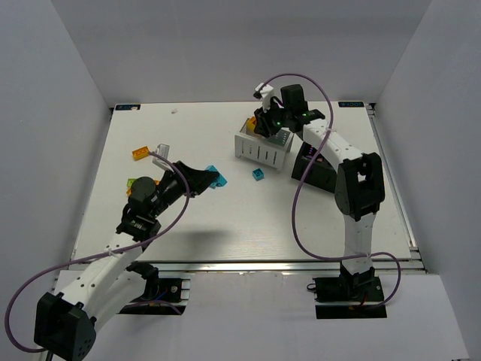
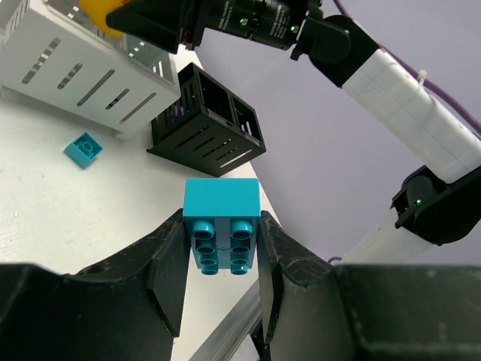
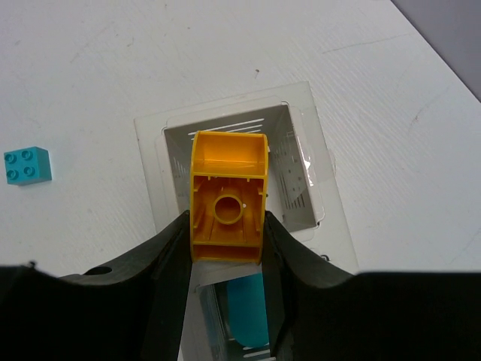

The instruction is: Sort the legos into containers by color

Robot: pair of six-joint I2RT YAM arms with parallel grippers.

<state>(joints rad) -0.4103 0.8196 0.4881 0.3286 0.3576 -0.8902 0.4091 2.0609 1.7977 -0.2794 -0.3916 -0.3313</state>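
An orange brick hangs, hollow underside up, directly over one compartment of the white container. It is pinched by two opposite sides between the right fingers. They stand at a middling width, set by the brick, and touch nothing else. Held square above the opening, the brick looks lined up to drop in cleanly without catching a wall. In the compartment nearer the fingers' base lies a rounded cyan piece, so orange seems to get the other cell.

Out to the left of those fingers a loose cyan brick sits studs up on the tabletop.

The left fingers are closed fairly narrow on a second cyan brick, gripped by its sides with the studs facing the wrist and lifted off the surface. Ahead of them stands the black container, with the white one beyond to its left. The lift probably keeps the brick free for carrying over.
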